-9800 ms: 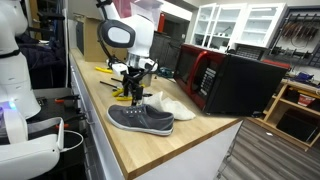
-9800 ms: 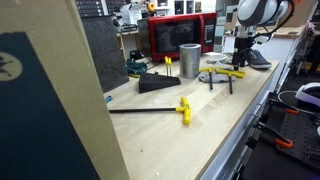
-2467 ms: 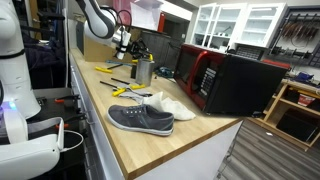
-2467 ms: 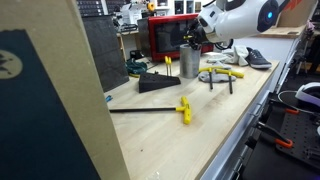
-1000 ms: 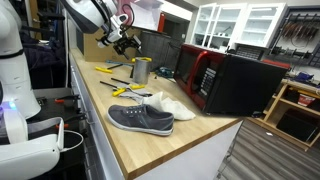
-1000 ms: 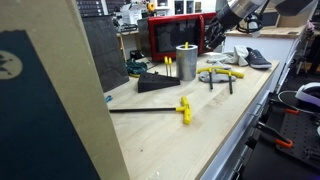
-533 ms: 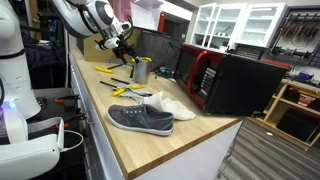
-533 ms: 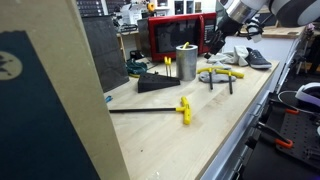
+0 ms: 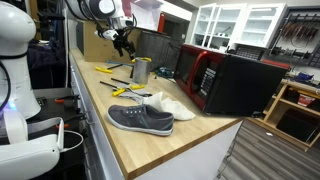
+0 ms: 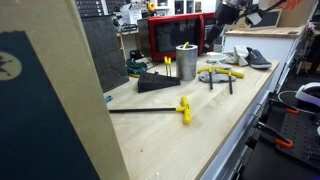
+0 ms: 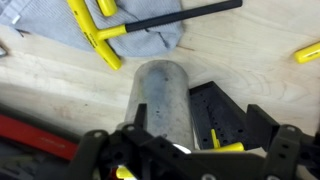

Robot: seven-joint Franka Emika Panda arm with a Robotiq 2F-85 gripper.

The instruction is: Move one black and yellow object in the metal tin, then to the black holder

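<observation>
The metal tin stands upright on the wooden bench; it also shows in the other exterior view and fills the middle of the wrist view. A bit of yellow shows at its top. The black holder lies beside the tin, with a yellow-handled tool in it. My gripper hangs close beside the tin's top, fingers spread, open with nothing between them. Several black and yellow tools lie on the bench near a grey cloth.
A grey shoe and a white cloth lie near the bench's front. A red and black microwave stands behind the tin. A yellow T-handle tool with a long black shaft lies apart on the bench.
Since 2.5 s ago my gripper has lifted away from the tin and risen further up and back; yellow now shows at the tin's top.
</observation>
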